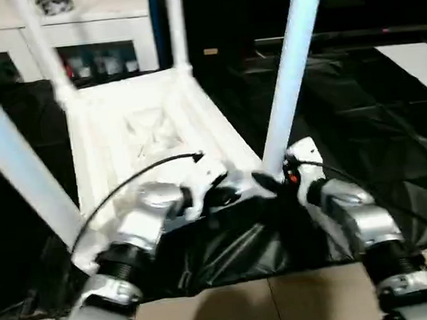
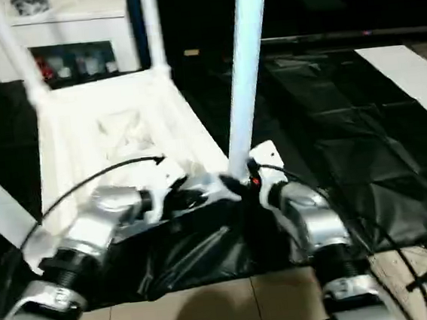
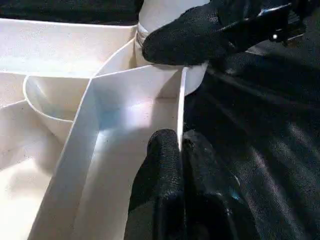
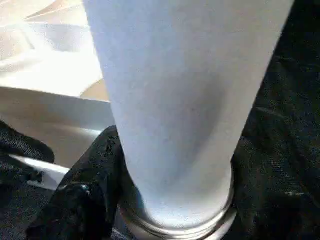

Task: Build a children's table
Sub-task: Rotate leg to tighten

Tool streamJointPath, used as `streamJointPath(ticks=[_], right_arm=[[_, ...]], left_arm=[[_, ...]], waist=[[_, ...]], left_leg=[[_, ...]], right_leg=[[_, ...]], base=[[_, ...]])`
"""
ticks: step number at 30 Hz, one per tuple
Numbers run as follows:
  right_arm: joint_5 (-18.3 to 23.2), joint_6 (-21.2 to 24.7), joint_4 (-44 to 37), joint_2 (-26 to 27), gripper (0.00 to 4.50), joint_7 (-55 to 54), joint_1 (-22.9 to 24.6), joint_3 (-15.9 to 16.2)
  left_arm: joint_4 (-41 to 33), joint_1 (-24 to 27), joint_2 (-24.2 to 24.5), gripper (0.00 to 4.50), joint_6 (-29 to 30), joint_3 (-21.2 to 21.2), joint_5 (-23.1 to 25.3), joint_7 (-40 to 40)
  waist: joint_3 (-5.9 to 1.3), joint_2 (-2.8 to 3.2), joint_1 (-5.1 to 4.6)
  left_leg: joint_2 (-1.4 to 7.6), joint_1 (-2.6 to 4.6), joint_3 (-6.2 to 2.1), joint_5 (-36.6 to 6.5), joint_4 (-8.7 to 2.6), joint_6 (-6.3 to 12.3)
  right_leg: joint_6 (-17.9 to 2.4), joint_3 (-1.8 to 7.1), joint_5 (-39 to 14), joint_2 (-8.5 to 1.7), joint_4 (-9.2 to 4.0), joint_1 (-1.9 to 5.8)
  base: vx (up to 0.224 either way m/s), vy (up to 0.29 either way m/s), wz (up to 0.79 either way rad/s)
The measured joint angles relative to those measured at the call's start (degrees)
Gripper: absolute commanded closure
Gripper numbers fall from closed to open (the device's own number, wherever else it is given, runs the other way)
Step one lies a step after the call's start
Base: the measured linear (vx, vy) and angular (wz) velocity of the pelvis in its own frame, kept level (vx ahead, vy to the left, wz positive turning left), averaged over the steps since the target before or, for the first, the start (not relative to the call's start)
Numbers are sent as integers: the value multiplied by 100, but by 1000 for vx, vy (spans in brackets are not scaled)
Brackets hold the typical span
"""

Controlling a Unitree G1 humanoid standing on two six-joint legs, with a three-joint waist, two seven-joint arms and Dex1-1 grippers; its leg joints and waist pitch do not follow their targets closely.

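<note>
Legs are all standing on the upturned children's table (image 1: 131,130), centre-left of frame. The right gripper (image 1: 270,182) is clamped around the near leg (image 1: 290,73) at its socket, the left gripper (image 3: 181,165) pinched shut on the rim. Seating that leg fully seems the step in hand; a firm downward push is probably called for next.

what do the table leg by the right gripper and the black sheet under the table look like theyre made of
Table leg: likely smooth white plastic tube, with an even, softly glossy surface. Black sheet: seems thin plastic film or coated fabric; it wrinkles and catches shiny highlights.
</note>
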Motion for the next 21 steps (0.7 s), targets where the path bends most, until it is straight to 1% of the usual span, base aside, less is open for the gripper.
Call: streamJointPath(ticks=[2,4,7,11,14,16,18,21], right_arm=[[0,4,-19,22,106,-6,4,0],[0,16,-47,31,78,-6,15,0],[-26,7,-262,-58,57,52,147,47],[0,5,-532,-265,57,308,324,86],[153,-24,-976,-821,57,912,705,82],[197,-23,-1113,-963,57,1083,774,67],[346,-16,-1490,-1426,57,1562,1076,43],[519,28,-1878,-1835,57,2075,1412,-39]], left_arm=[[-8,4,0,450,-1,0,3,5],[-11,4,0,450,-2,-4,3,4],[-68,22,-1,450,-66,-68,10,1],[-228,98,-1,450,-130,-156,30,-12],[-430,212,-3,450,-196,-278,31,-131],[-456,222,2,450,-227,-295,31,-158],[-519,259,22,450,-280,-340,30,-252],[-582,306,104,450,-322,-338,9,-275]], waist=[[0,1,-6],[0,1,-9],[7,12,1],[11,20,39],[6,38,153],[6,45,177],[3,50,253],[4,49,271]], left_leg=[[0,0,0,0,0,0],[0,-1,0,0,0,0],[-3,-9,0,0,-1,0],[-3,-17,0,0,-8,0],[-2,-23,15,0,-14,1],[1,-26,15,1,-21,1],[5,-26,17,2,-32,3],[9,-21,17,2,-39,3]], right_leg=[[0,0,0,0,-1,-1],[0,1,0,0,-2,-2],[0,4,0,0,-3,-7],[0,5,1,0,1,-9],[5,18,6,0,15,-3],[6,15,7,0,16,-6],[17,12,0,0,19,-3],[30,8,-8,3,19,-3]], base=[[0,0,0],[0,0,0],[0,0,0],[0,0,0],[0,0,0],[0,0,0],[0,0,0],[0,0,0]])
